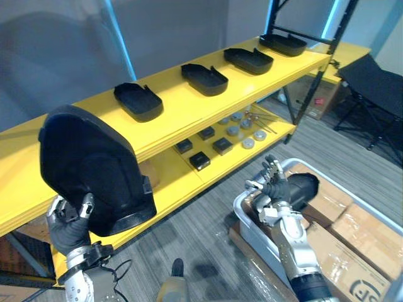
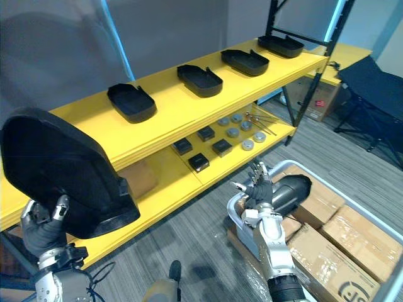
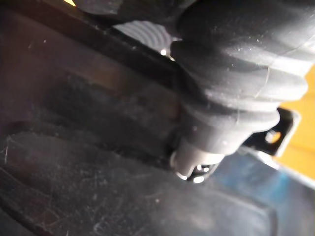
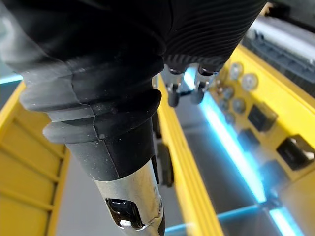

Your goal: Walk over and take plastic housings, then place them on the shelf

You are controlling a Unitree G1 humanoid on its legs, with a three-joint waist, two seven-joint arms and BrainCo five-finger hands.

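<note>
Before yellow shelf [image 1: 176,106], left robot hand [image 1: 68,228] gripping black housing [image 1: 88,163]

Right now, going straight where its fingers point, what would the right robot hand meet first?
The right robot hand would probably meet the lower yellow shelf board by the round silver discs; depth is unclear.

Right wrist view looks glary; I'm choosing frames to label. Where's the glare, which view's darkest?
Right wrist view: a bright blue streak runs beside the yellow shelf; left wrist view is darkest, the held housing blocking light.
</note>
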